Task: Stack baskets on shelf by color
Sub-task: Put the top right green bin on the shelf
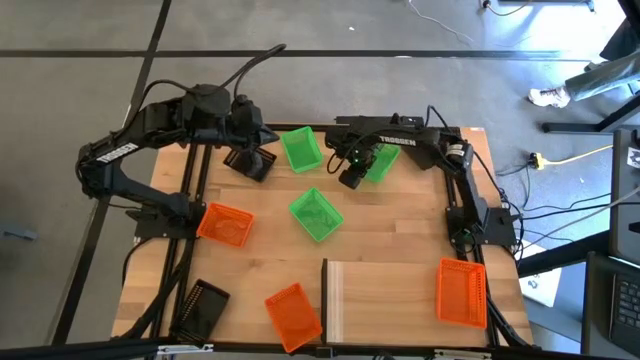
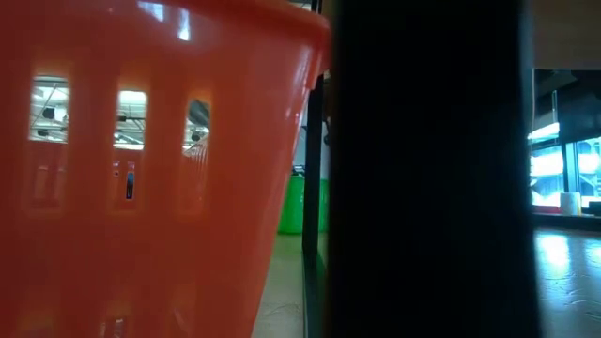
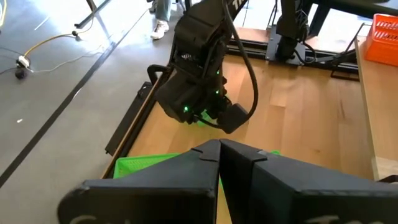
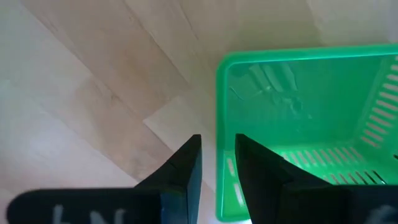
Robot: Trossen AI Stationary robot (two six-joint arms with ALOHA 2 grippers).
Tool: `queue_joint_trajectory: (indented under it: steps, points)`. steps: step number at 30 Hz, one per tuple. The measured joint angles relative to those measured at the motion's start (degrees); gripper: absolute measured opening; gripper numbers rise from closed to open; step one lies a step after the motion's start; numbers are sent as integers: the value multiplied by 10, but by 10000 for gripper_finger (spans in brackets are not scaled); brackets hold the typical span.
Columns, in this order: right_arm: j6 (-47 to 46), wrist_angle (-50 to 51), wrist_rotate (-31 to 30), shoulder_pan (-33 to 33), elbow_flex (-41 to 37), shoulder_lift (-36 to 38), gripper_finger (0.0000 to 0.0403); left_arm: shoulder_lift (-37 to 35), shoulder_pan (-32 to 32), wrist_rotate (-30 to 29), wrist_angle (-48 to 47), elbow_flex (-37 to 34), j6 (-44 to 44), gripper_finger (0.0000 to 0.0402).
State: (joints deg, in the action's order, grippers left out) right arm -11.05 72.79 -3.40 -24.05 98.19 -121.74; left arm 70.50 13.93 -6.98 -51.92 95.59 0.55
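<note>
Three green baskets lie on the table's far half: one (image 1: 300,148) at the back, one (image 1: 316,213) in the middle, and one (image 1: 383,165) under my right gripper (image 1: 352,178). That gripper (image 4: 217,144) points down and is open. One finger stands outside this basket's (image 4: 298,106) end wall (image 4: 221,124) and one inside, apart from it. My left gripper (image 3: 219,145) is shut and empty, held high over a black basket (image 1: 252,162) at the far left. The pale shelf (image 1: 385,300) lies at the near edge with an orange basket on its right end.
Orange baskets lie at the left (image 1: 225,224), at the near edge (image 1: 293,312) and at the near right (image 1: 462,292). Another black basket (image 1: 205,305) sits near left. In the low view an orange basket (image 2: 141,169) and a dark post (image 2: 423,169) block most of the table.
</note>
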Motion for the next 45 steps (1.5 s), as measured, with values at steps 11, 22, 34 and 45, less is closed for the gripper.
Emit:
queue_joint_trajectory:
  steps: [11,22,34,45]
  points:
    - [44,-3,-2,-4,0,-25,44,0,0,0,1,0,-1,0]
    - [88,28,-27,12,0,42,6,0,0,0,1,0,-1,0]
    - [112,113,-74,111,1,194,2,0,0,-16,0,0,-19,0]
    - [-33,170,4,257,59,262,1,0,-1,18,-30,-1,26,0]
